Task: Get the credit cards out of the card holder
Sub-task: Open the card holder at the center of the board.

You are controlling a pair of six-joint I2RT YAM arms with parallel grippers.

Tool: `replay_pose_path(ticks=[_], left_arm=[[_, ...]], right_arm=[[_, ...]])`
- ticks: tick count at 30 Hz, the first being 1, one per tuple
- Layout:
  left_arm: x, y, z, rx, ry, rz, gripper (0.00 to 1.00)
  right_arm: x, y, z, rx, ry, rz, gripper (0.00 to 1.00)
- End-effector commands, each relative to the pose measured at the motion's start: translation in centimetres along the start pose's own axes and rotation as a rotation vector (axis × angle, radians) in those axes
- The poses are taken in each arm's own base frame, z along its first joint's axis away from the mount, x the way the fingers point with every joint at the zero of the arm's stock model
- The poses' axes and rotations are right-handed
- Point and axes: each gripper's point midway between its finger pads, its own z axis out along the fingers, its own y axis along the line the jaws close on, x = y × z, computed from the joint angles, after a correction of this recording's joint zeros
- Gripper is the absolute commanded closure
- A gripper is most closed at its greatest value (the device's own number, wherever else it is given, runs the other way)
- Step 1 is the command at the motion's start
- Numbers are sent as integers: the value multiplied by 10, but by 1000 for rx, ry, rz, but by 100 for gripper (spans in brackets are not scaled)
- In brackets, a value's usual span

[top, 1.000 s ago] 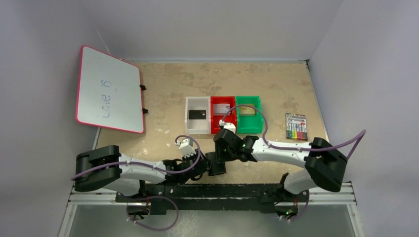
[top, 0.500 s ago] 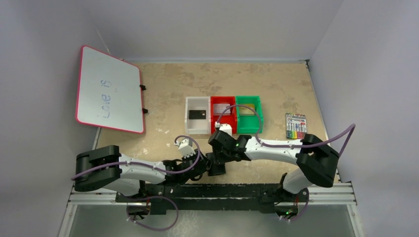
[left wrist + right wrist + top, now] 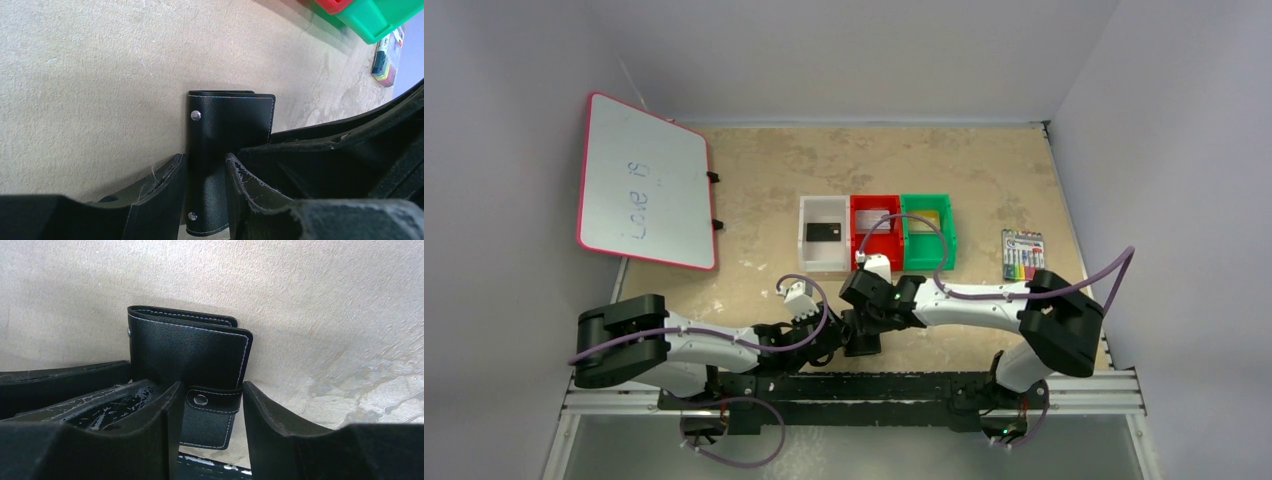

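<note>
The black card holder stands folded shut on the table near the front edge, between both arms. My left gripper is shut on its lower part; its snap rivets show. My right gripper is open around the holder's strap tab, with a gap on the right side; the wallet body rises beyond it. A black credit card lies in the white bin, a silver-grey one in the red bin, a gold-tan one in the green bin.
The white bin, red bin and green bin stand in a row mid-table. A pack of coloured markers lies at the right. A red-framed whiteboard leans at the left.
My right arm has tilted a little, its gripper staying over the card holder's strap. The left arm and the holder have stayed put.
</note>
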Motion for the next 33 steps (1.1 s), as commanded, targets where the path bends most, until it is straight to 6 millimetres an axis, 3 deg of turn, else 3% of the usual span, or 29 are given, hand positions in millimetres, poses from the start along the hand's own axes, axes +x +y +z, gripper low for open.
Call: replay_pose_path(ticks=[1,3,10,15,20,27,29,33], left_arm=[[10,63,-4,-180,45,151,65],[11,63,-3,-178,49,155,65],[8,61,-1,-206,31,167,66],[11,70,0,-242,39,188,67],[17,70,3,-242,69,229,67],[18,74,3,-276,75,253,69],[16,71,2,-273,69,249,68],[14,64,2,-257,60,236,66]], right_arm=[[-4,0,-1,11,-23,24,55],[-4,2,-1,-3,-23,28,66],[2,-2,-3,-5,-11,45,78],[-9,13,-17,-139,-59,67,100],[-19,23,-24,-306,-65,139,100],[-27,13,-32,-396,-85,202,98],[-34,1,-29,-320,-125,208,84],[-22,-8,-30,-254,-99,203,57]])
